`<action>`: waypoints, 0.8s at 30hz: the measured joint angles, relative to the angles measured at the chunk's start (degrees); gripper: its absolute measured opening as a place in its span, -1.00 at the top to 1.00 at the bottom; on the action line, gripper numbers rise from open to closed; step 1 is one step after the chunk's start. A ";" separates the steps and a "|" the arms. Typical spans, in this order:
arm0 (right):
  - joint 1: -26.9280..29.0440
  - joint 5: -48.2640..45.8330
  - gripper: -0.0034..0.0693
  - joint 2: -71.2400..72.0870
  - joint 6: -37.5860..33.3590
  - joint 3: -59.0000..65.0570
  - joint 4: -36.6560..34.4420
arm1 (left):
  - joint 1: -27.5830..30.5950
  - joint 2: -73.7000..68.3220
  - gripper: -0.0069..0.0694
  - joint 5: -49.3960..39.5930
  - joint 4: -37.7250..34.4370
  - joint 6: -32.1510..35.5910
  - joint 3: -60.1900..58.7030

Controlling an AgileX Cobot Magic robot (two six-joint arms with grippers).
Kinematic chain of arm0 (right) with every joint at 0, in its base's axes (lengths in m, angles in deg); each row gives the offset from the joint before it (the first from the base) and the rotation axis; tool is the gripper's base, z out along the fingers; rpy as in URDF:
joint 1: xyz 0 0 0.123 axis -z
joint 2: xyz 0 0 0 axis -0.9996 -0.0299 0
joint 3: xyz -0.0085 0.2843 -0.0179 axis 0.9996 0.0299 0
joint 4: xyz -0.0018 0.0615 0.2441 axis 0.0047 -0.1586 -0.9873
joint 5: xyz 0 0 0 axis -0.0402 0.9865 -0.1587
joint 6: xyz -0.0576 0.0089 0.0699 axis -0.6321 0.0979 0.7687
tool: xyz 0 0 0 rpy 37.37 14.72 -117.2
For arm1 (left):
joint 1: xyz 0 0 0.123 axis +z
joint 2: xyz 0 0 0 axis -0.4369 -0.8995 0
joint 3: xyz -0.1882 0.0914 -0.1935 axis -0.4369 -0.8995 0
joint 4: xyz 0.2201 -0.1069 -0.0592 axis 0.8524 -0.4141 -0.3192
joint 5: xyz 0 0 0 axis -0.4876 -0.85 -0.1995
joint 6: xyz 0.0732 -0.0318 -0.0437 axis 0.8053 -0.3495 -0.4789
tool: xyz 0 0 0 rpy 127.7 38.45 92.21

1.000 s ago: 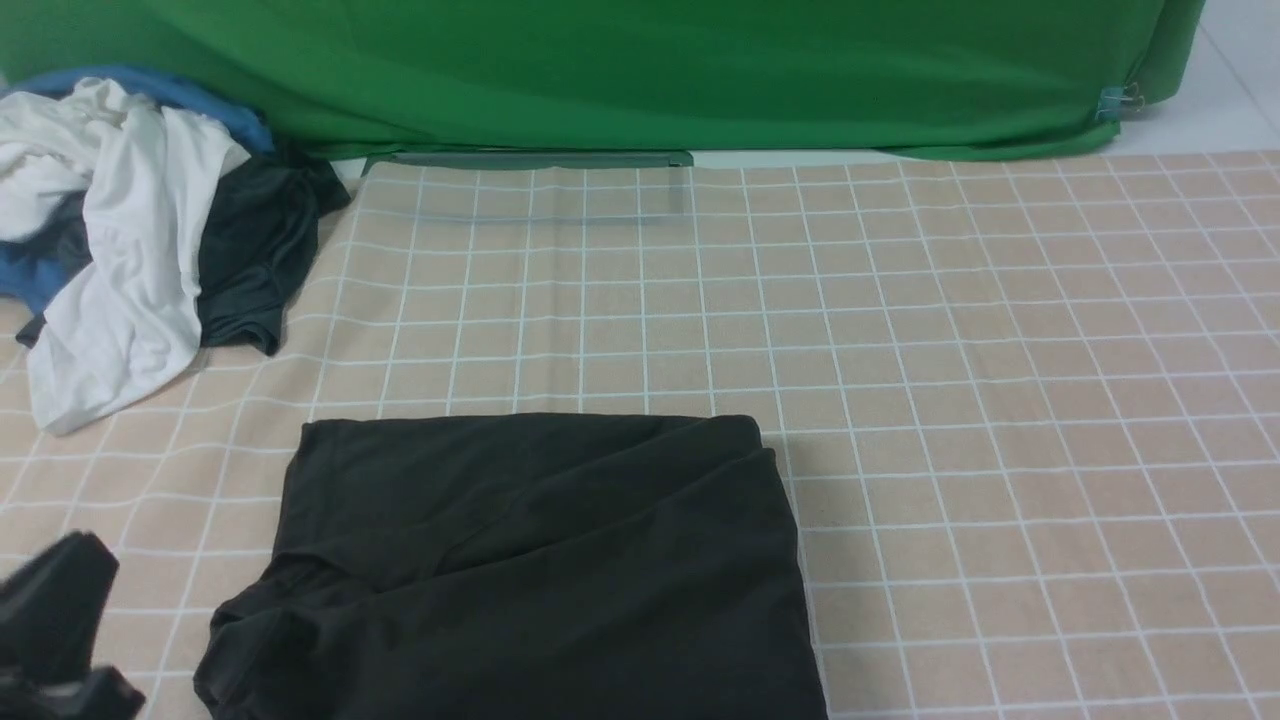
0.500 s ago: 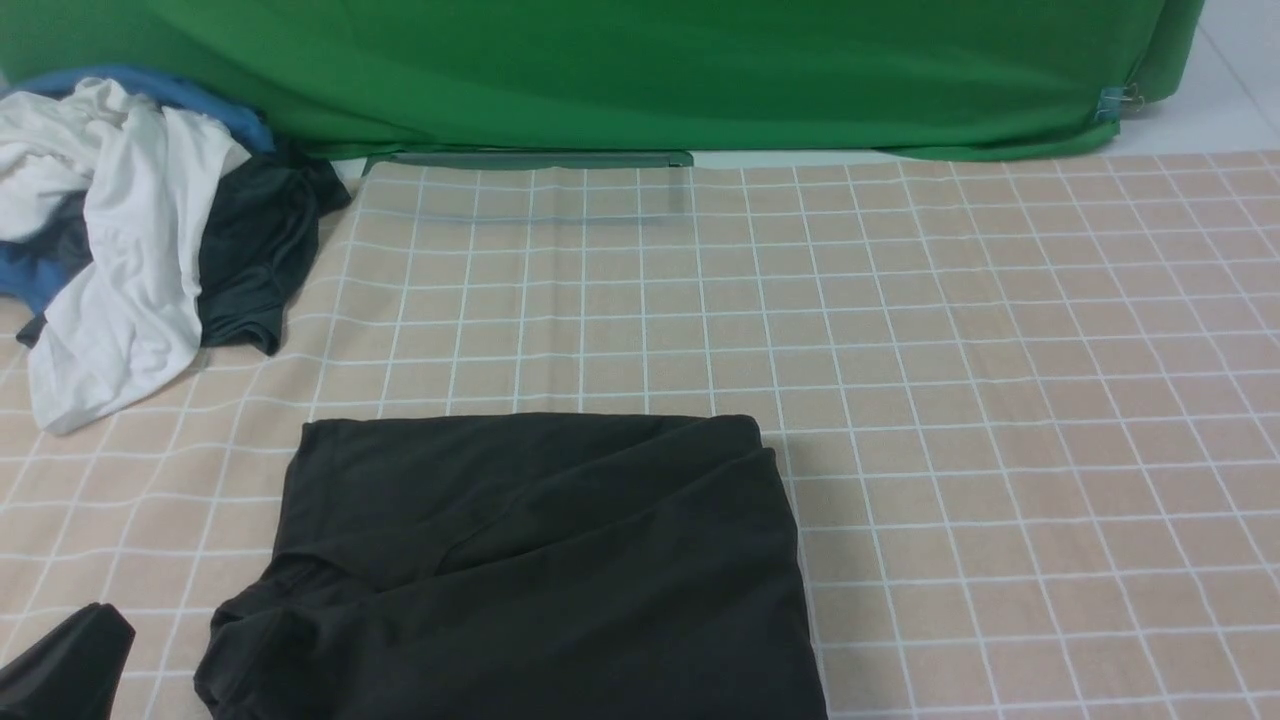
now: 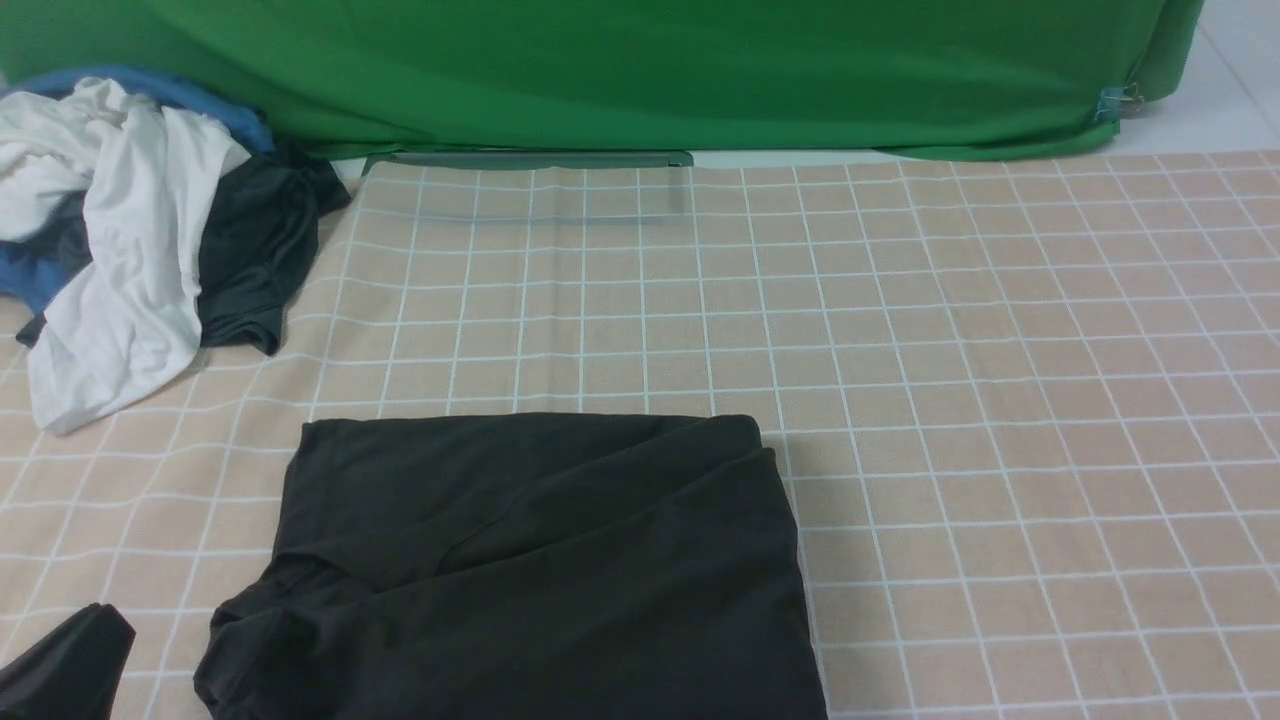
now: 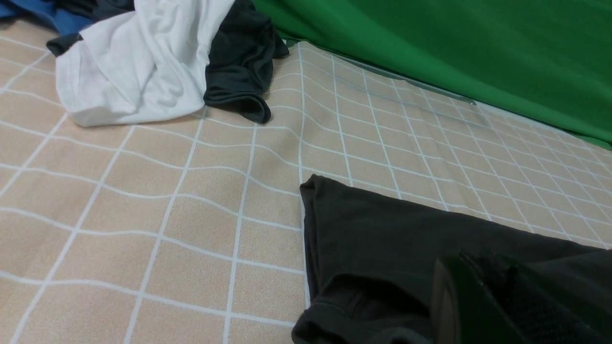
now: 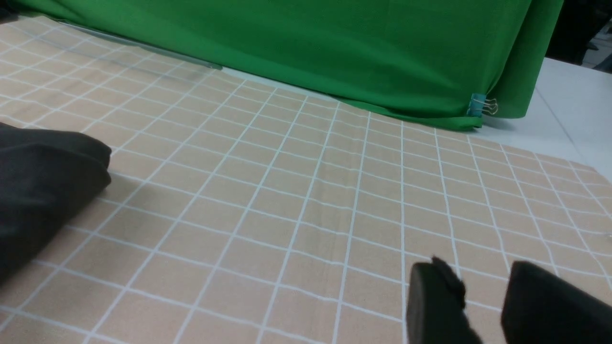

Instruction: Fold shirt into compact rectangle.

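Note:
The black shirt (image 3: 530, 560) lies folded into a rough rectangle at the near centre of the checked cloth, with a rumpled lump at its near-left corner. It also shows in the left wrist view (image 4: 406, 239) and the right wrist view (image 5: 43, 181). My left gripper (image 3: 60, 670) sits low at the near-left corner, just left of the shirt. Its fingers are pressed together (image 4: 471, 260) with nothing between them. My right gripper (image 5: 483, 277) hovers over bare cloth to the right of the shirt, open with an empty gap. It is out of the front view.
A pile of clothes lies at the back left: a white garment (image 3: 120, 250), a dark grey-black one (image 3: 255, 250) and a blue one (image 3: 40, 275). A green backdrop (image 3: 640, 70) hangs along the far edge, held by a clip (image 3: 1115, 100). The checked cloth (image 3: 1000, 350) stretches to the right.
My left gripper has dropped lower into the near-left corner of the front view and has since held still. The shirt has not moved.

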 joint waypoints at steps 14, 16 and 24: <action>0.00 0.00 0.24 0.00 0.00 0.00 0.04 | 0.00 0.00 0.77 0.00 0.00 0.14 0.00; 0.00 0.00 0.24 0.00 0.00 0.00 0.04 | 0.00 0.00 0.77 0.00 0.05 0.14 0.00; 0.00 0.05 0.25 0.00 0.00 0.00 0.04 | 0.00 0.00 0.77 0.00 0.18 0.89 0.00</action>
